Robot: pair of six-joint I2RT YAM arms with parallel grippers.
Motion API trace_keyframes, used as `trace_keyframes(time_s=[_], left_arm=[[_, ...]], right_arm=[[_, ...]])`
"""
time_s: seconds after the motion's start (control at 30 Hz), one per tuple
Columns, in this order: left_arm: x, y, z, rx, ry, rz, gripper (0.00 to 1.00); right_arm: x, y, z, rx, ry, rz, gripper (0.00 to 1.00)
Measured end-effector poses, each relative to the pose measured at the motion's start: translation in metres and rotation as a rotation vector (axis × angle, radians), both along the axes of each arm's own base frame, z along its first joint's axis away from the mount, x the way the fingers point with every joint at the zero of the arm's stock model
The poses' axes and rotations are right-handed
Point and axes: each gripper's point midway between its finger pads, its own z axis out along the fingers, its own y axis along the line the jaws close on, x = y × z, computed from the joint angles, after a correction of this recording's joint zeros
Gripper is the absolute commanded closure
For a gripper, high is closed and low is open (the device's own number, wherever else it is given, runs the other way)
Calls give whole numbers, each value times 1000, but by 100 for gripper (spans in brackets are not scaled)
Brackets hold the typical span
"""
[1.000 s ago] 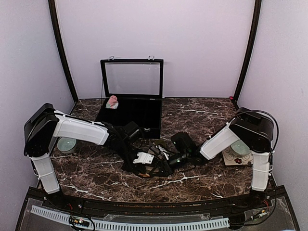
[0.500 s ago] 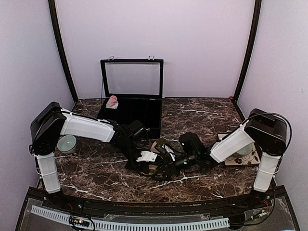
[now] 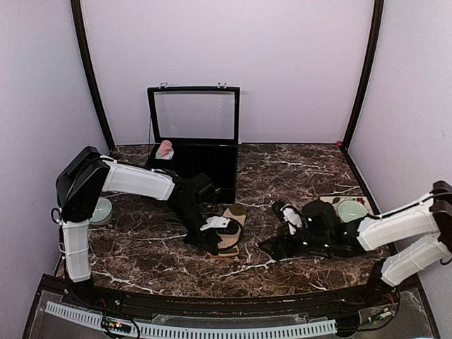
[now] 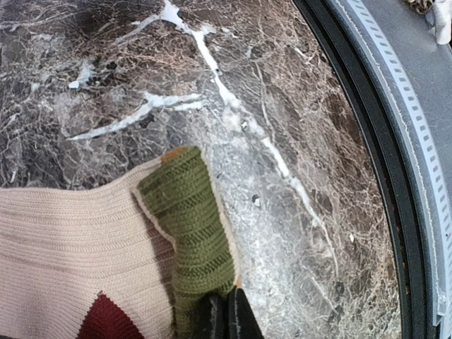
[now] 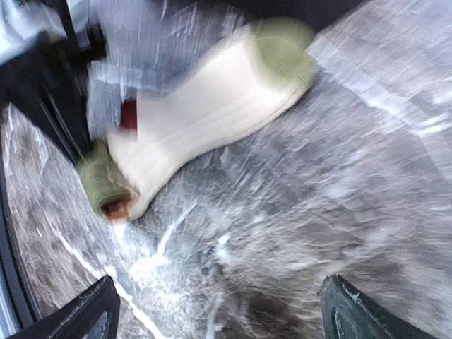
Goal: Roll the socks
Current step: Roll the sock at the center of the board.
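Observation:
The tan sock (image 3: 230,224) lies flat mid-table, olive toe (image 3: 238,209) pointing to the back. My left gripper (image 3: 217,239) is at its near end. In the left wrist view the left gripper (image 4: 226,319) is shut, pinching the olive cuff (image 4: 189,219) of the tan sock (image 4: 63,240), which has a maroon patch (image 4: 106,318). My right gripper (image 3: 277,239) is to the right of the sock, apart from it. The right wrist view is blurred: the right gripper (image 5: 222,311) is wide open and empty, and the sock (image 5: 212,99) lies ahead of it. A pink sock (image 3: 165,149) sits in the black box.
The black box (image 3: 205,169) with its lid raised stands at the back centre. A pale green bowl (image 3: 99,210) is at the left edge. Another bowl (image 3: 351,210) sits on a patterned mat at the right. The table's black front rim (image 4: 367,141) is close to the left gripper.
My right gripper has opened, let go of the sock area and pulled back to the right. The tan sock now lies stretched flat. The left gripper stays shut on its cuff.

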Motion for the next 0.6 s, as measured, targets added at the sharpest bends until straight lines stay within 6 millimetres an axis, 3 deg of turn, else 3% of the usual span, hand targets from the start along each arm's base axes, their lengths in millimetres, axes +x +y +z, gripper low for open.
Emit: trace_keyframes(time_s=[0.13,0.27,0.37,0.47,0.6], left_arm=[[-2,0,0,9,54,4,100],[-5,0,1,24,136,17,100],[-2,-3,1,50,211,41,100],[0,-6,0,87,306,76,100],[3,-5,0,116,447,134,100]], right_arm=[[9,-25,46,169,-163,-128,1],[20,-32,70,192,-285,-161,2],[22,-17,82,135,-368,-93,26],[-3,14,79,64,-447,93,37],[-49,40,44,-57,-494,355,44]])
